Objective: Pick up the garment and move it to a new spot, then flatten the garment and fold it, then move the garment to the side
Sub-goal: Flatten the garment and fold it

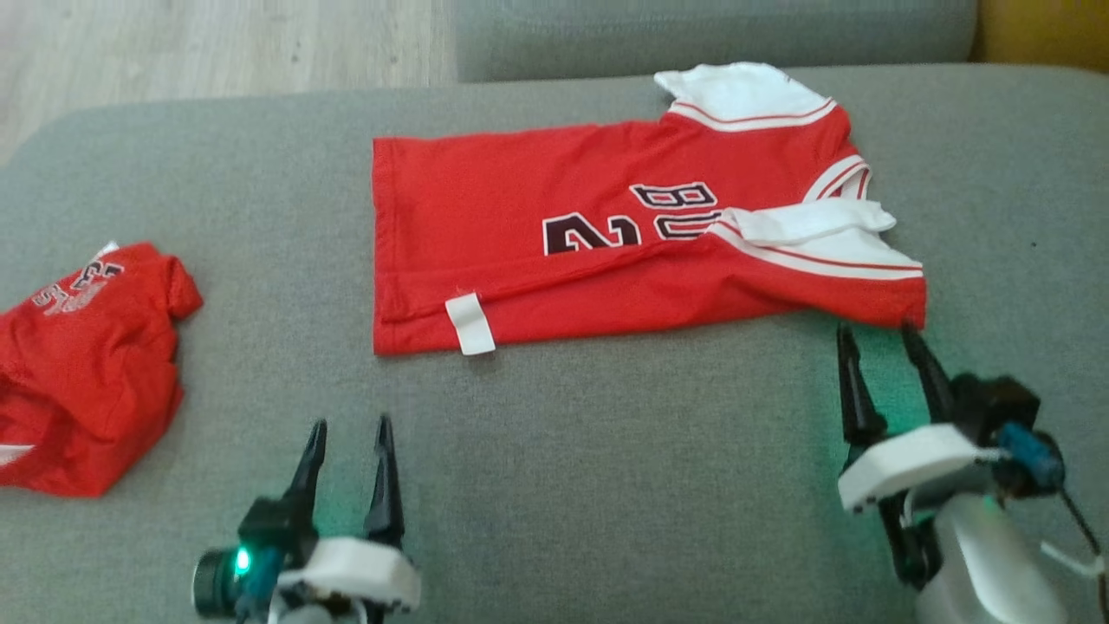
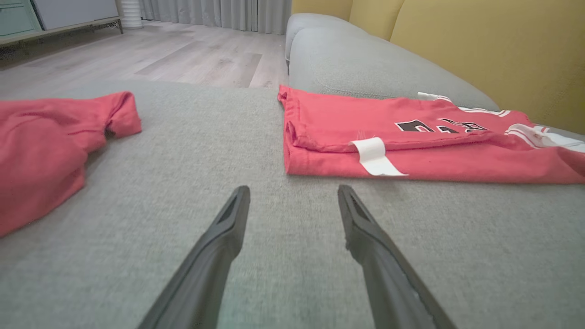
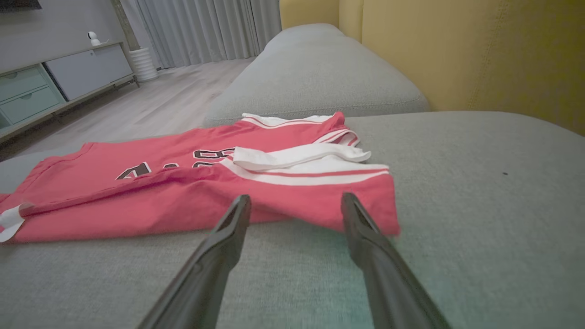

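The garment [image 1: 606,234] is a red jersey with white trim and dark lettering, lying flat and folded lengthwise on the grey cushion [image 1: 606,451]; it also lies ahead in the left wrist view [image 2: 411,137] and the right wrist view [image 3: 205,187]. My left gripper [image 1: 351,425] is open and empty, a short way in front of the jersey's near left corner with its white tag [image 1: 470,323]. My right gripper [image 1: 877,334] is open and empty, its tips just short of the jersey's near right corner; in its own view [image 3: 295,198] the fingers frame that hem.
A second red garment [image 1: 87,364] lies crumpled at the cushion's left edge, also seen in the left wrist view [image 2: 50,146]. Another grey cushion [image 1: 710,35] sits beyond, a yellow backrest [image 3: 457,55] to the right, and wooden floor [image 1: 217,43] at the far left.
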Robot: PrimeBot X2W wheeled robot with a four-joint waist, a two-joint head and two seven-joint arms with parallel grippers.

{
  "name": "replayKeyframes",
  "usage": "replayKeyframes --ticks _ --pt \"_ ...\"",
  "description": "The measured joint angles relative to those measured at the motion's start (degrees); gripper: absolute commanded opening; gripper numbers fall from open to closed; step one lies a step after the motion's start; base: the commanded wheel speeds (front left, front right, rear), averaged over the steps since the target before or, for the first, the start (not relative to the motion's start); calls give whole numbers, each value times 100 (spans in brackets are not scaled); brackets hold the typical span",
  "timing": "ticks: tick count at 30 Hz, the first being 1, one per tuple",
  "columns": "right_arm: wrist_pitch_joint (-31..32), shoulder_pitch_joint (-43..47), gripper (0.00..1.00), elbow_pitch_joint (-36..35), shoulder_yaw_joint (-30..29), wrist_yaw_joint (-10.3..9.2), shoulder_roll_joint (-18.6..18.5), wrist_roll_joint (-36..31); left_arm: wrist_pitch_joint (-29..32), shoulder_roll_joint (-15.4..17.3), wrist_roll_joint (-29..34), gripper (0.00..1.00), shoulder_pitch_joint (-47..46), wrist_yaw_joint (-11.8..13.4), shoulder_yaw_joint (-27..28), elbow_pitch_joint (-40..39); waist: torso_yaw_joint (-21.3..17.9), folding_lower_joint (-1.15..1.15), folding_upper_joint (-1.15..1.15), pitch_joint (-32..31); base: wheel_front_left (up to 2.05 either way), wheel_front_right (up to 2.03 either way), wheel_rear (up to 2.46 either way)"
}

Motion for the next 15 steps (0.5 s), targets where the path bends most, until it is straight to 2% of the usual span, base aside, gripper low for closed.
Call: replayKeyframes --ticks 7,15 --pt "0 330 100 55 2 0 37 46 0 29 -82 100 419 -26 119 -32 -32 0 0 -173 0 0 0" --pt "0 250 100 42 71 0 38 59 0 31 -82 100 181 -113 99 -89 -78 1 0 41 0 0 0"
